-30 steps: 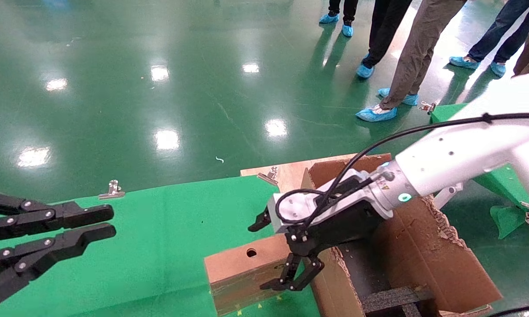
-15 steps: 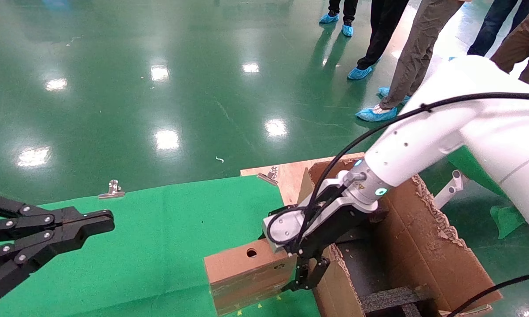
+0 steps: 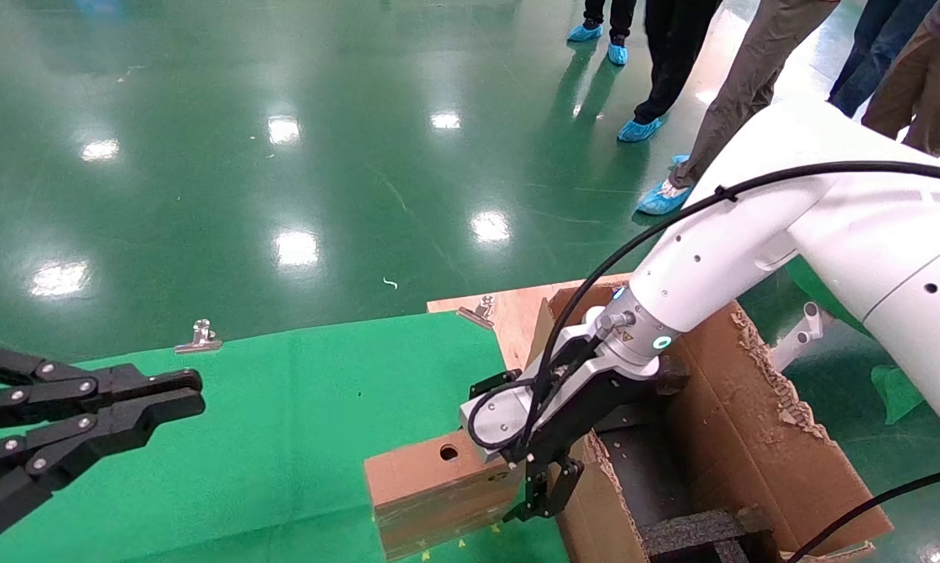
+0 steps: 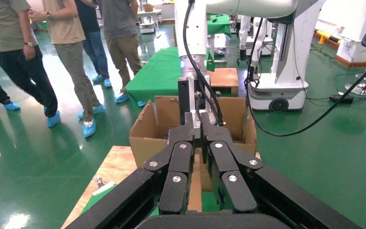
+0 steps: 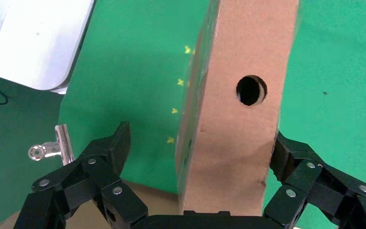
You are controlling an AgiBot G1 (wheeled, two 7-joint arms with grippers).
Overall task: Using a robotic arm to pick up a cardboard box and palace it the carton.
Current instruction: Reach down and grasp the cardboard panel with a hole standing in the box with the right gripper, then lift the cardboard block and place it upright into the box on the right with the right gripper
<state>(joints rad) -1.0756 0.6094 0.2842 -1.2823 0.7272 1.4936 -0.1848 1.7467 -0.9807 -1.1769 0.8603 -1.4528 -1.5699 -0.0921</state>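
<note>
The small cardboard box (image 3: 431,485) with a round hole stands on its edge on the green cloth, against the carton (image 3: 751,446). My right gripper (image 3: 509,461), on the white arm, is open and straddles the box's end nearest the carton. In the right wrist view the gripper (image 5: 200,138) has one finger touching the box (image 5: 238,119) and the other finger apart from it. My left gripper (image 3: 196,392) is shut and empty, hovering over the cloth at the far left. The left wrist view shows its own gripper (image 4: 198,131) and the carton (image 4: 145,138) beyond.
Black foam inserts (image 3: 697,532) lie in the carton. A wooden board (image 3: 509,309) sits under the carton's far side. Metal clips (image 3: 200,336) hold the green cloth (image 3: 282,407). Several people in blue shoe covers (image 3: 673,117) stand on the floor at the back right.
My right gripper has come down and leftward, and its open fingers now straddle the small box's end. My left gripper's fingers have closed. The people behind have shifted.
</note>
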